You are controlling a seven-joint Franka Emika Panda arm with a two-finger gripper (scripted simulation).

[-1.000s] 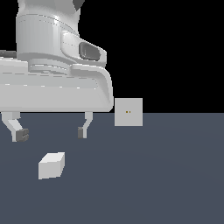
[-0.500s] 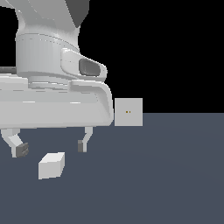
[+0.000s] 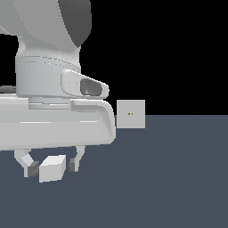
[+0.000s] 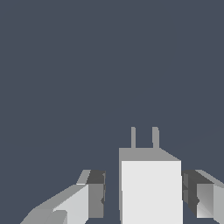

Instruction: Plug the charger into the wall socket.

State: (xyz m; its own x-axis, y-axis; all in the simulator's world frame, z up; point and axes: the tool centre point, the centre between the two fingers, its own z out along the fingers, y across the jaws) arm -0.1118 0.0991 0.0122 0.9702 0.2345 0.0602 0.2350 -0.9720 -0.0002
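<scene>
1. Two fingers straddle the charger, spread apart and released, one at each side of the block; in the wrist view a narrow gap shows only between the left finger and the charger, so nothing is grasped.
2. The charger is a plain white block lying on the dark grey surface, near the exterior view's left edge. The wrist view shows two thin prongs standing out from one of its ends, pointing away from the wrist.
3. Above the fingers, the arm's broad white hand and wrist fill the exterior view's left half.
4. The wall socket stands upright at the far edge of the surface, to the right of the arm in the exterior view, well apart from the charger. It is a light-grey square plate with two tiny orange-brown dots at its centre.
5. Behind the socket the background is black.
</scene>
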